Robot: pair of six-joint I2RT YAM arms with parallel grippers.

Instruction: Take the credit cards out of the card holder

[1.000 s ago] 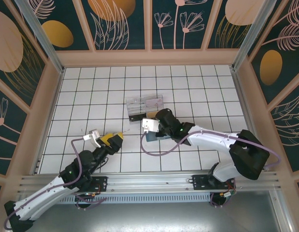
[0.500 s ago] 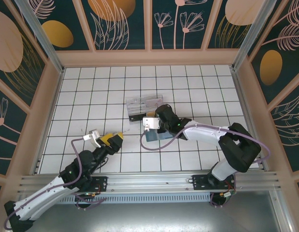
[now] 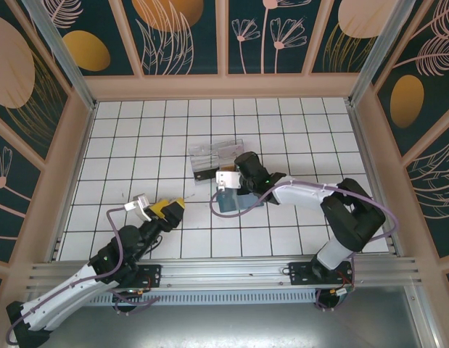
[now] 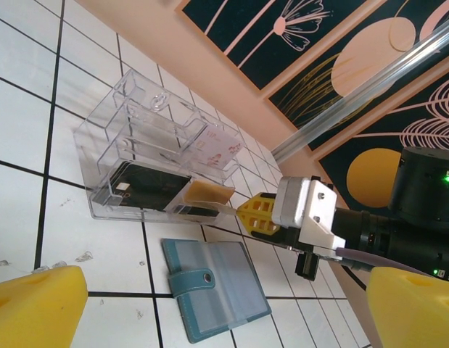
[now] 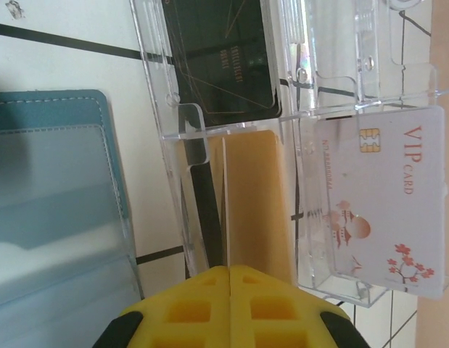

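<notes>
While the right gripper [image 5: 230, 279] pinches a tan card [image 5: 257, 196] at the clear box [image 4: 148, 123], the card holder [image 4: 217, 286] lies open on the tiles [image 3: 137, 138] just beside it — left gripper [image 3: 173, 208] spread apart, holding nothing.

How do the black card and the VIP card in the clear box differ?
Colour: the black card is dark with faint gold print; the VIP card is white with red lettering and a chip. Place: the black card lies on the side by the card holder; the VIP card on the far side. Shared: both lie in the clear box; the right gripper holds the tan card.
</notes>
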